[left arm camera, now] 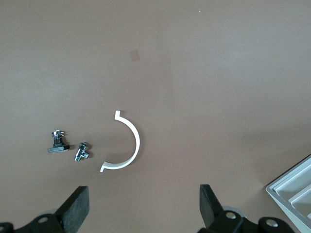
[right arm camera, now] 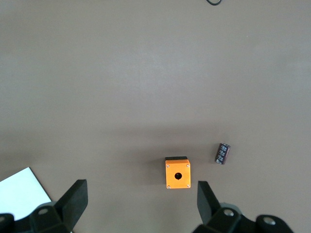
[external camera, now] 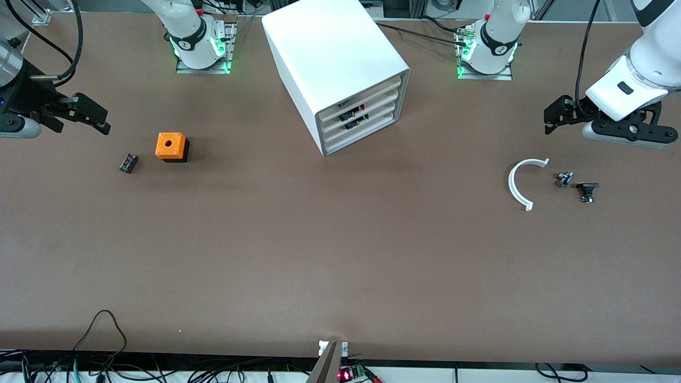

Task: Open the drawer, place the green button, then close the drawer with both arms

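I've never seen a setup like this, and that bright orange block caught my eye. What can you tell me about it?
The orange block is a small cube-like box, plastic by the look of it, with a round hole in the middle of its top face and a small screw at each top corner. It sits upright on a black base. It stands alone on the brown table toward the right arm's end, beside a small dark cylinder that does not touch it. Nothing holds it.

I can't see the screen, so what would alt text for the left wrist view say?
Looking down on a brown table, the left gripper hangs open, its two black fingers wide apart. Beyond them on the table lie a white curved clip and two small dark parts, one beside the other. A corner of the white cabinet shows at the edge.
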